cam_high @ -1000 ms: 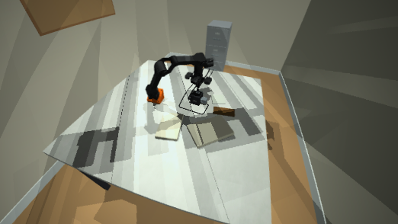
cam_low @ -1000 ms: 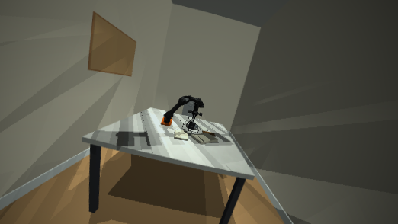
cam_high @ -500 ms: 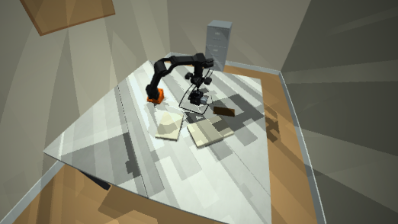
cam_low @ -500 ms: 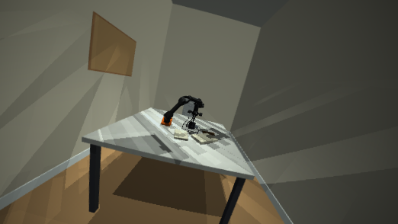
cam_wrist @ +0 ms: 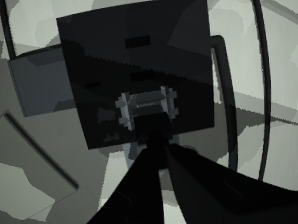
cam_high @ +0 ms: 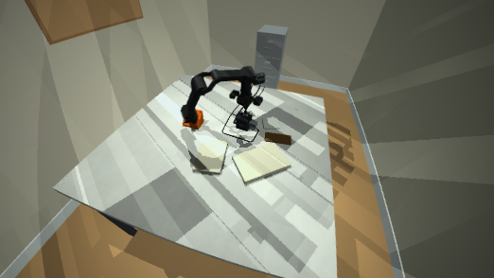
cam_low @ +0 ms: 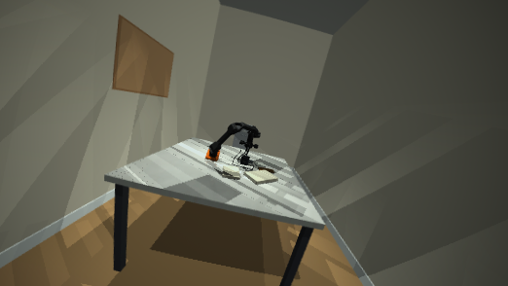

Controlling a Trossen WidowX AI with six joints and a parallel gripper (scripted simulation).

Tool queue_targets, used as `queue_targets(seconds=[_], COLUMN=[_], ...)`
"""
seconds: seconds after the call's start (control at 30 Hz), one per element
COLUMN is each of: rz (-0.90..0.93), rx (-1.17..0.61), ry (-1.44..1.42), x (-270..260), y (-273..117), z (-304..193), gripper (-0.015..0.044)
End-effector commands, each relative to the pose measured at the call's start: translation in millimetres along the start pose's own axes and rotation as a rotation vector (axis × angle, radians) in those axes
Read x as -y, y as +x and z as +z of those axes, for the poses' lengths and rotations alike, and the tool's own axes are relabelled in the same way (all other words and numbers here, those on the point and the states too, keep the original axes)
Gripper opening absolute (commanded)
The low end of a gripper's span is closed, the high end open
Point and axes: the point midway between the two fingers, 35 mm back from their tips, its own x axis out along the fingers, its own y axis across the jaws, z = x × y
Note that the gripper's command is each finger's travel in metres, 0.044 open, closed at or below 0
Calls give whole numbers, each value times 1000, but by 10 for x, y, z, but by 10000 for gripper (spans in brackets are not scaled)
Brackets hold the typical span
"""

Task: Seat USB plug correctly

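The power cube (cam_high: 242,124) (cam_low: 245,160) (cam_wrist: 135,57) is a black box standing on the table, with dark slots in its top. A light grey metal socket frame (cam_wrist: 123,111) sits near the cube's lower edge in the wrist view, with a pale strip inside it. My gripper (cam_high: 245,110) (cam_wrist: 160,156) points down over the cube and is shut on the dark USB plug (cam_wrist: 152,121). The plug's body overlaps the lower part of the socket frame. Whether its metal end is inside the socket, and which way round it is, is hidden.
A grey block (cam_wrist: 42,82) juts from the cube's side. Black cable (cam_high: 223,127) (cam_wrist: 268,100) loops around the cube. Two cream books (cam_high: 213,153) (cam_high: 262,163) and a brown block (cam_high: 277,138) lie on the table (cam_high: 156,194). A thin dark bar (cam_wrist: 42,150) lies lower left in the wrist view.
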Motion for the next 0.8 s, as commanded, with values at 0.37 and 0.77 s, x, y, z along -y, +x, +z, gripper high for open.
queue_targets(seconds=[0.37,0.77], rz=[-1,-1], rx=[-4,-4], ry=[-6,-6], x=[2,2], y=[16,31], z=[-5,-4], gripper=[0,0])
